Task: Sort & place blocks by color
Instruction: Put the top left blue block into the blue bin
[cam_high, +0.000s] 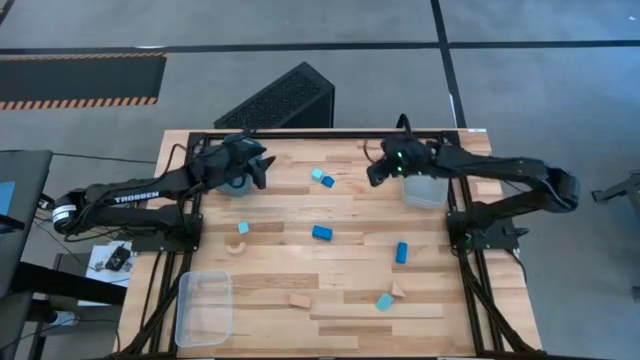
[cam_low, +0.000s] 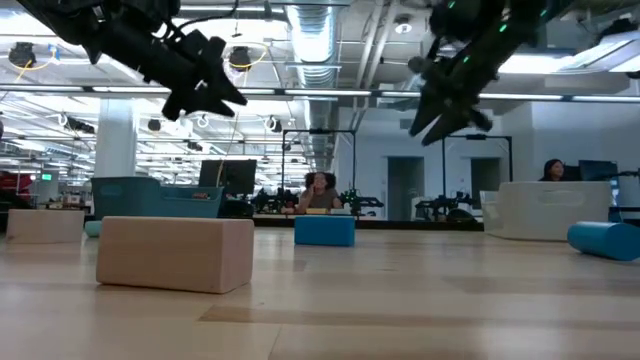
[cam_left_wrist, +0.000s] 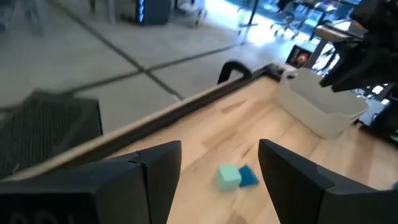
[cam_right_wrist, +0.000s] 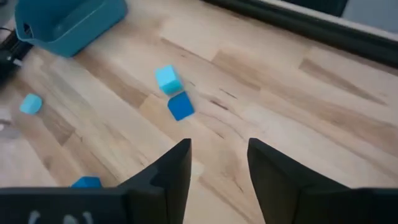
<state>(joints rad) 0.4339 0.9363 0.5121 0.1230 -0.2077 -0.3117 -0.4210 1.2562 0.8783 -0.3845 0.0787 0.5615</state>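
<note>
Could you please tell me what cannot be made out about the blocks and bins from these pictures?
- Teal bin: in the high view the left gripper covers it, hiding its contents.
- White bin: the right arm overlaps it; contents unclear.
- Tan blocks near the clear bin: too small to tell shapes.
- Dark blue block: in the right wrist view, cut off by the right gripper's finger.

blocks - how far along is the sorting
Done: nothing visibly binned. In hand: nothing; the left gripper and right gripper hang open, both aimed at the cyan cube and blue cube. Left: every block on the table, including the tan block.
</note>
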